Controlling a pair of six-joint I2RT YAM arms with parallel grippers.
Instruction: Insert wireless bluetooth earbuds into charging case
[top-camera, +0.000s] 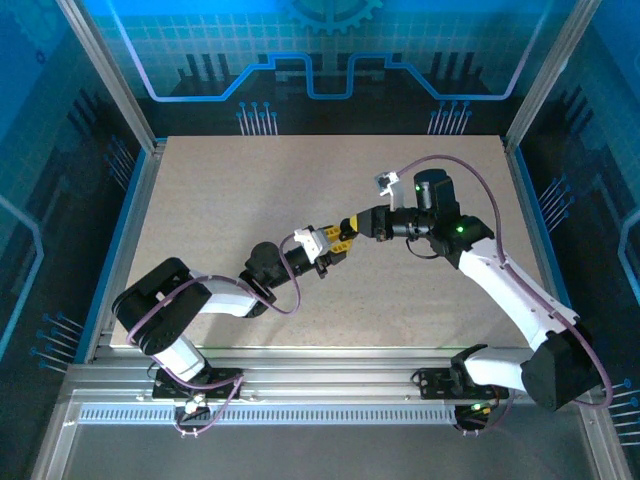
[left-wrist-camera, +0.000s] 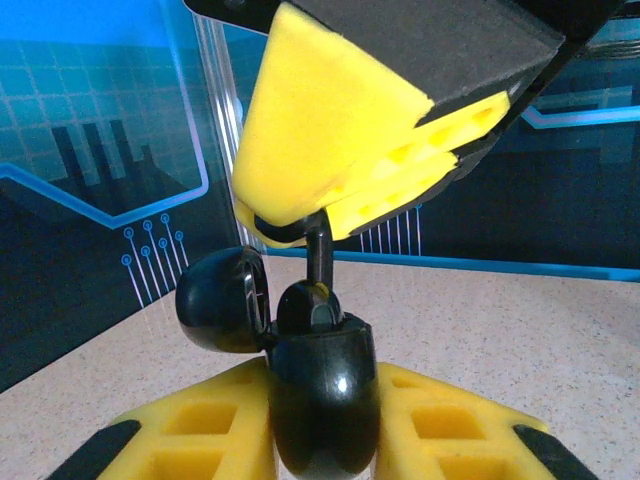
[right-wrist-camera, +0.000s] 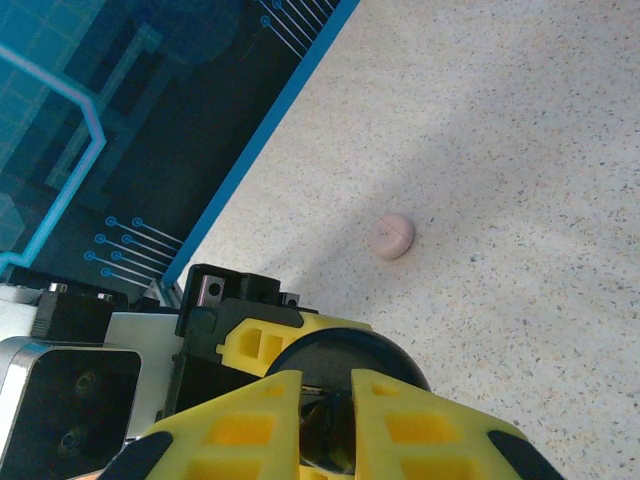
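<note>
Above the middle of the table my two grippers meet. My left gripper (top-camera: 330, 247) (left-wrist-camera: 322, 388) is shut on a glossy black charging case (left-wrist-camera: 322, 400), held upright with its round lid (left-wrist-camera: 222, 300) swung open to the left. My right gripper (top-camera: 351, 227) (right-wrist-camera: 328, 388) comes down from above and is shut on the thin stem of a black earbud (left-wrist-camera: 312, 305). The earbud's head sits in the mouth of the case. In the right wrist view the earbud (right-wrist-camera: 338, 435) is a dark shape between my yellow fingers, with the case (right-wrist-camera: 345, 352) just beyond.
A small closed pale pink round case (right-wrist-camera: 391, 236) lies on the speckled table (top-camera: 250, 190) beyond the grippers. Blue-lit walls and metal posts (top-camera: 110, 85) enclose the table on three sides.
</note>
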